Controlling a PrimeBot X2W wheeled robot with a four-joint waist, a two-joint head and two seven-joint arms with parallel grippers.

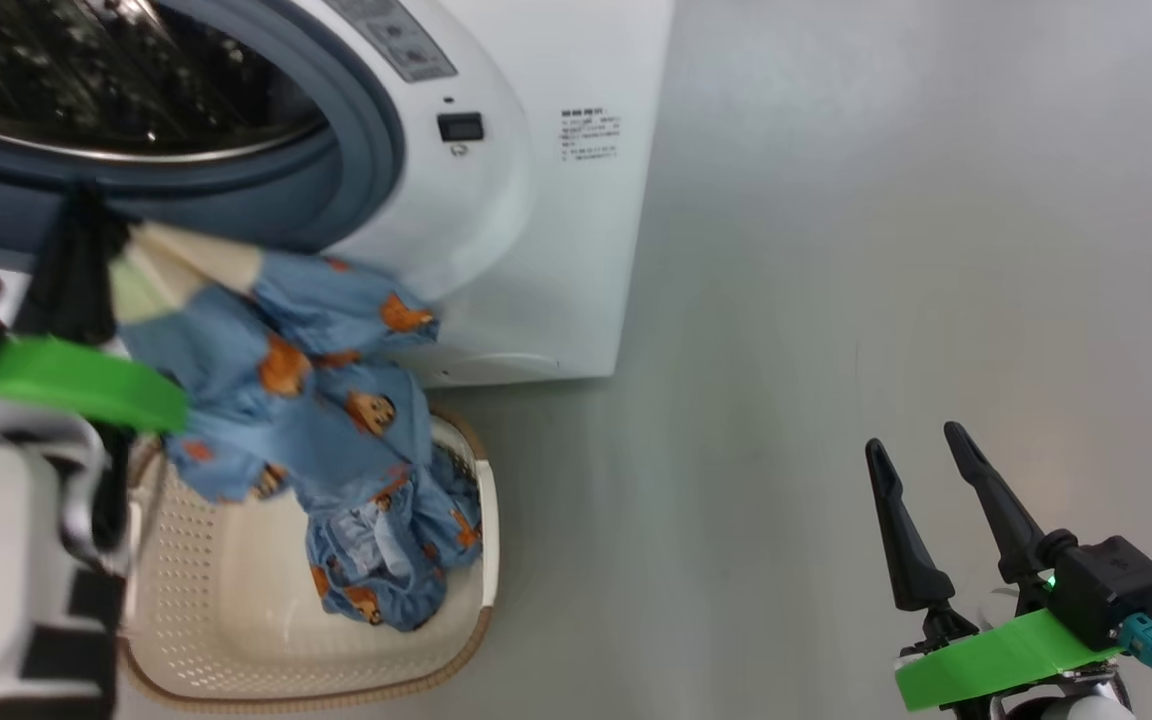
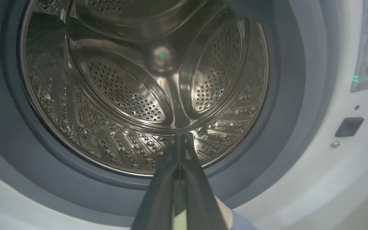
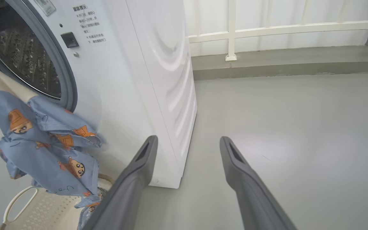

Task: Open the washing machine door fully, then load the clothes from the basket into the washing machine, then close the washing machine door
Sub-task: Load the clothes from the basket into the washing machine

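Note:
The white washing machine (image 1: 536,200) has its mouth uncovered, showing the grey-blue gasket (image 1: 366,130) and the steel drum (image 2: 139,95). The washing machine door is out of view. My left gripper (image 1: 86,200) is shut on the clothes (image 1: 316,400) at the gasket's lower edge, its fingers (image 2: 179,159) pointing into the drum. The light-blue printed clothes (image 3: 43,143) hang from it, and their lower end is above the cream basket (image 1: 236,600) on the floor in front of the machine. My right gripper (image 1: 916,440) stands open above bare floor, holding nothing (image 3: 187,140).
Grey floor (image 1: 886,250) stretches to the right of the machine. A white railing (image 3: 232,32) on a low grey kerb runs along the back. The basket (image 3: 37,207) sits close against the machine's front.

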